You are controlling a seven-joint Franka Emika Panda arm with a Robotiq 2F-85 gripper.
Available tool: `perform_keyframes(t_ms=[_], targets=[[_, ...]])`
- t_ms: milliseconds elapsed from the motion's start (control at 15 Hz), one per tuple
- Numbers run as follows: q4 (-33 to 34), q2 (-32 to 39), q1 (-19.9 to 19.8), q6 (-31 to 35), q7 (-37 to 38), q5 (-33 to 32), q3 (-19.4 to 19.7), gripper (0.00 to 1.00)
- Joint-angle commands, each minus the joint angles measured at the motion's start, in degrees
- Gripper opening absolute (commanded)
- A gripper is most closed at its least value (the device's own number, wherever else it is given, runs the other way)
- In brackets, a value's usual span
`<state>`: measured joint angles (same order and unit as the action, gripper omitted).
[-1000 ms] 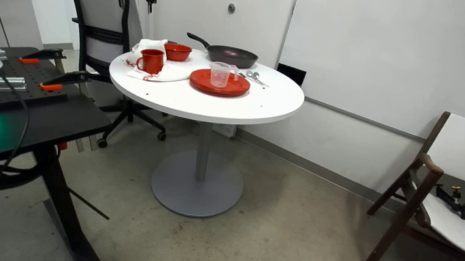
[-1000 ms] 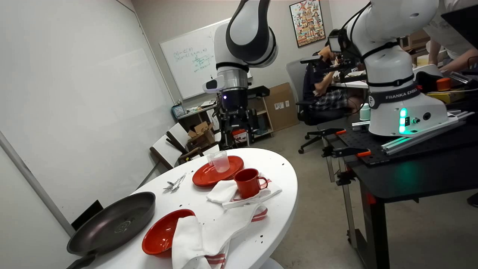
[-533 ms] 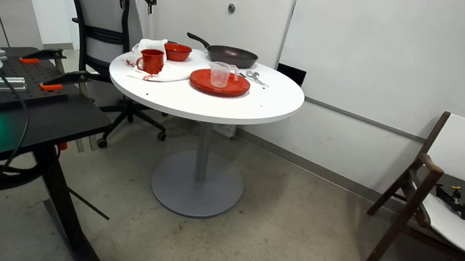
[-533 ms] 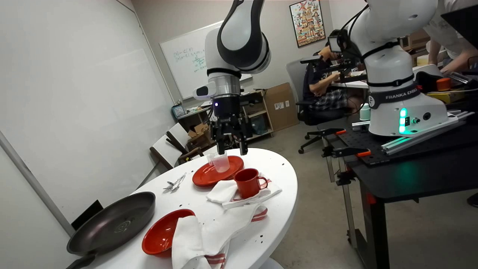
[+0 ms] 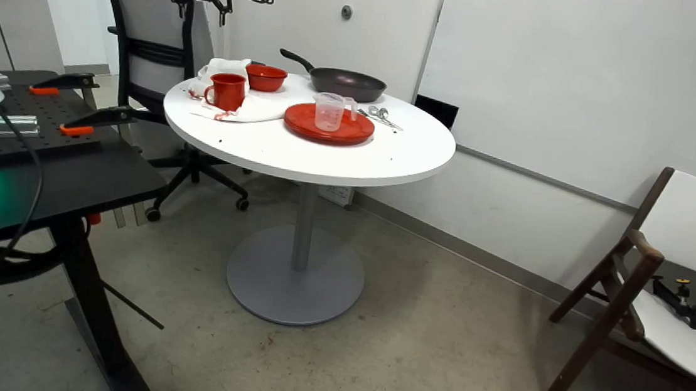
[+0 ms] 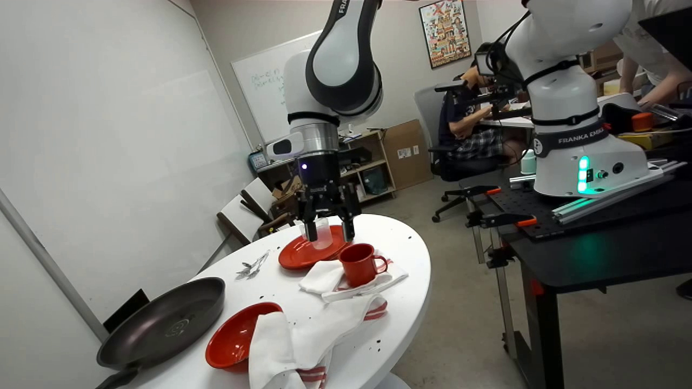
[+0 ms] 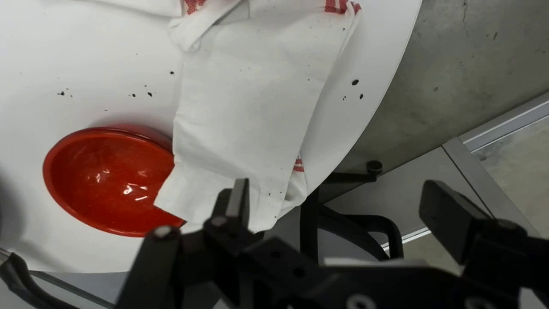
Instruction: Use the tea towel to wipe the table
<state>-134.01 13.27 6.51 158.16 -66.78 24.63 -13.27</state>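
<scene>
Pincer (image 6: 330,233) lower in an exterior view than 1 s ago, centre frame; spread wide, holding nothing. Suggests approach to tea towel (image 6: 319,335), lower centre; wiping pending.

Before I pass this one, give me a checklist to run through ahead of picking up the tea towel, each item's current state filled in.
1. Jaws open and holding nothing: ok; a wide gap shows between them.
2. Jaws lined up over the tea towel: cannot tell; in the wrist view the gap lies mostly past the edge of the table.
3. Tea towel free of the red bowl: not ok; it hides part of the rim.
4. Tea towel separate from the cloth under the red mug: cannot tell.
5. Dirt visible: ok; dark specks show.
6. Wiping path clear: not ok; the red plate, clear measuring cup and frying pan take up space.
</scene>
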Motion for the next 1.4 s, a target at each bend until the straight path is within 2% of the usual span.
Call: perform_keyframes(t_ms=[0, 267, 400, 667, 933, 1133, 1267, 1333], targets=[[1.39, 2.21, -0.41, -0.70, 3.75, -8.64, 0.47, 1.00], [1.42, 3.05, 0.68, -1.38, 11.57, -20.87, 2.95, 1.00], [1.64, 3.34, 0.34, -1.71, 14.11, -24.57, 3.07, 1.00], [1.27, 2.69, -0.75, -2.00, 17.76, -26.47, 2.46, 1.00], [-0.05, 0.77, -0.26, -1.25, 27.57, -26.61, 3.78, 1.00], [-0.63, -0.11, 1.66, -0.84, 38.08, -32.98, 6.77, 1.00], [-0.56, -0.41, 1.48, -2.04, 42.46, -36.27, 7.17, 1.00], [0.55, 1.38, -0.73, -0.96, 38.27, -33.84, 4.75, 1.00]])
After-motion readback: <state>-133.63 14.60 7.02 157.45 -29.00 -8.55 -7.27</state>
